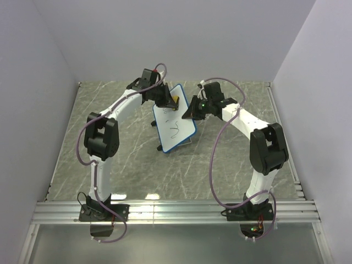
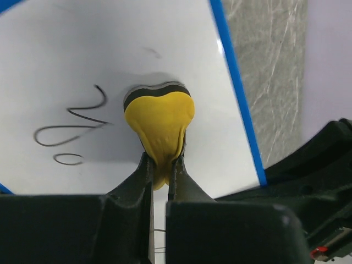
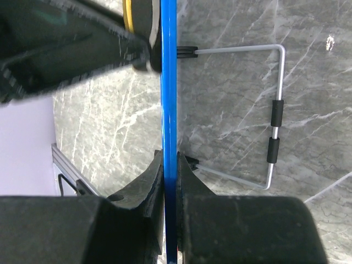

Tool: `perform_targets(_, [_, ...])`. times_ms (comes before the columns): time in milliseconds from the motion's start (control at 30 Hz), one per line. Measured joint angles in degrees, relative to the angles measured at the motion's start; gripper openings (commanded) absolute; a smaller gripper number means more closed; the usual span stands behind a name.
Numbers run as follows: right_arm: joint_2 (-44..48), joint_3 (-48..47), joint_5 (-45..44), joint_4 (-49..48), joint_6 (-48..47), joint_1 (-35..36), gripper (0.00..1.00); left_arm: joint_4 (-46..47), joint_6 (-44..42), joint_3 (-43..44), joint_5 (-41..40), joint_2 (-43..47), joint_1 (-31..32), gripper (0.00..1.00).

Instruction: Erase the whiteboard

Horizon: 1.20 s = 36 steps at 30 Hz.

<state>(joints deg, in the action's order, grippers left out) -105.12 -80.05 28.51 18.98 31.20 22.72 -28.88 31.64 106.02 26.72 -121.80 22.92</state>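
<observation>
The whiteboard (image 1: 175, 122) with its thin blue rim stands tilted on the table's middle, black scribbles (image 1: 176, 131) on its face. My left gripper (image 1: 171, 102) is shut on the yellow eraser (image 2: 160, 121), which presses on the board (image 2: 82, 60) next to the scribbles (image 2: 71, 126). My right gripper (image 1: 192, 113) is shut on the board's blue edge (image 3: 169, 82), seen edge-on between my fingers. The eraser's yellow edge (image 3: 128, 14) shows at the top of the right wrist view.
The board's wire stand (image 3: 275, 110) with black sleeves rests on the grey marble table (image 1: 110, 110) behind the board. A metal rail (image 1: 176, 210) runs along the near edge. White walls close in the sides and back.
</observation>
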Motion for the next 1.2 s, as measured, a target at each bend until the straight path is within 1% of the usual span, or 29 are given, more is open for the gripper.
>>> perform_targets(133, [0.1,0.0,0.1,0.0,-0.6,0.0,0.0,2.2,1.0,-1.8,2.4,-1.6,-3.4,0.0])
perform_targets(300, [0.3,0.0,0.6,0.0,-0.7,0.1,0.0,1.7,0.9,-2.1,2.3,-6.3,-9.7,0.0])
perform_targets(467, [0.7,-0.3,0.9,0.2,-1.1,1.0,0.0,1.0,0.6,-2.8,1.2,-7.7,-11.8,0.0])
perform_targets(700, [0.8,-0.6,1.0,1.3,-1.5,1.2,0.0,2.1,0.4,-5.2,-2.0,-5.4,-10.4,0.0])
perform_targets(833, [0.8,-0.6,1.1,1.6,-1.5,1.2,0.0,1.1,0.5,-6.6,-4.5,-2.7,-7.8,0.0])
perform_targets(933, [0.8,-0.6,1.1,1.8,-1.5,1.2,0.0,0.0,0.7,-6.6,-6.1,-0.5,-5.2,0.0])
perform_targets(1067, [0.8,-0.6,0.9,1.9,-1.5,1.2,0.0,-1.2,1.6,-5.9,-6.0,2.1,-2.1,0.0])
perform_targets(1200, [0.9,-0.5,0.9,1.9,-1.5,1.2,0.0,-2.8,2.6,-3.9,-5.6,2.6,-0.7,0.0])
